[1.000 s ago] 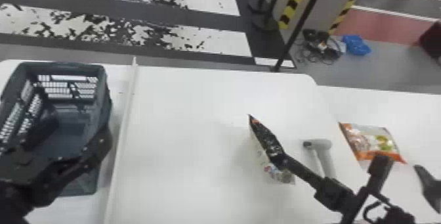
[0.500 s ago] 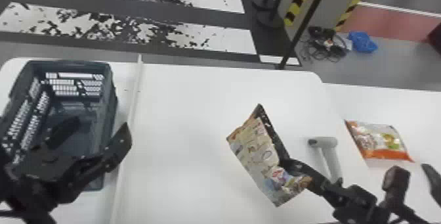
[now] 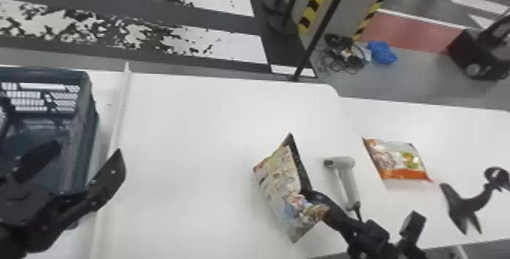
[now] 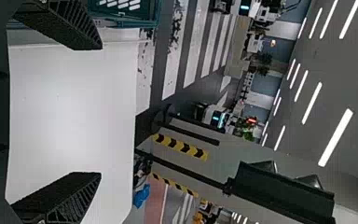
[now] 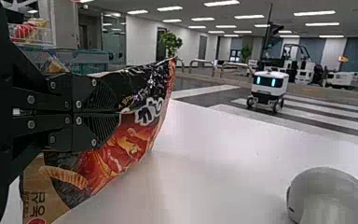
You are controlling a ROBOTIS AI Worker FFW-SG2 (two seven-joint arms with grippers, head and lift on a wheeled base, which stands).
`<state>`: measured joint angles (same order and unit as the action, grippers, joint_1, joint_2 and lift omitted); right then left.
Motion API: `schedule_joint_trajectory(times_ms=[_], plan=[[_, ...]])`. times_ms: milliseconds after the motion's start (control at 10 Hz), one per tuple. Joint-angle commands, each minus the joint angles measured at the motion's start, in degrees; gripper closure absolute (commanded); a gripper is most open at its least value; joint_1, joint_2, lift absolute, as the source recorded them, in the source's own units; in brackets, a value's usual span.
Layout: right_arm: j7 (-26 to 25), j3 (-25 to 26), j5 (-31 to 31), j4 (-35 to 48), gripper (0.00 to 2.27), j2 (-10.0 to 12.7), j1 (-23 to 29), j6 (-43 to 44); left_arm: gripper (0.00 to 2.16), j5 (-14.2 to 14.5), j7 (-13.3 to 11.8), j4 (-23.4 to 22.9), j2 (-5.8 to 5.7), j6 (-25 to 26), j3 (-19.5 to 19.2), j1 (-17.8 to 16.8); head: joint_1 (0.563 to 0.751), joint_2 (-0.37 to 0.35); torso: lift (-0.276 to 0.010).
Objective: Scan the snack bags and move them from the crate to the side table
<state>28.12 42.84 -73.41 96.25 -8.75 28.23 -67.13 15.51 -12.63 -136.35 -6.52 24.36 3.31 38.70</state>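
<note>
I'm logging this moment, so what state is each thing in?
Held snack bag: gripped, tilted.
Orange-edged snack bag: lying flat on the side table.
Scanner: resting on the white table, unheld.
Crate: upright, open-topped.
Left gripper: open.
Right gripper: shut on the held snack bag.

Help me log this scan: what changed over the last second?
The right gripper turned the held snack bag to show its pale printed face and moved it slightly right. The left gripper moved right from the crate. The scanner and orange bag stayed put.
</note>
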Motion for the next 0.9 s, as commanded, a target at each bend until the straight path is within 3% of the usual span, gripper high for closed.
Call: schedule_joint_trajectory(times_ms=[0,100,200,600,800], plan=[[-1.2,0.1,1.2,-0.3,1.6,-0.1,-0.1,2.1,0.02,0.0,0.0,-0.1,-0.07,-0.3,0.6,0.6,0.695,-0.35,-0.087],[-2.1,0.1,2.3,-0.3,0.73,-0.2,-0.5,3.2,0.02,-0.2,0.0,-0.1,-0.07,-0.5,0.8,0.8,0.695,-0.35,-0.087],[-3.0,0.0,3.4,-0.2,0.0,-0.2,-0.5,4.8,0.02,-0.4,0.0,-0.2,-0.07,-0.5,0.8,0.9,0.695,-0.35,-0.087],[-2.4,1.0,6.4,-0.2,0.06,-0.6,0.5,8.3,0.02,-0.7,0.1,0.0,0.11,-0.7,1.3,0.4,0.695,-0.35,-0.087],[4.6,2.2,10.1,0.9,0.06,-1.9,1.0,12.3,0.02,-1.0,0.1,0.1,0.02,-0.7,1.6,0.2,0.695,-0.35,-0.087]])
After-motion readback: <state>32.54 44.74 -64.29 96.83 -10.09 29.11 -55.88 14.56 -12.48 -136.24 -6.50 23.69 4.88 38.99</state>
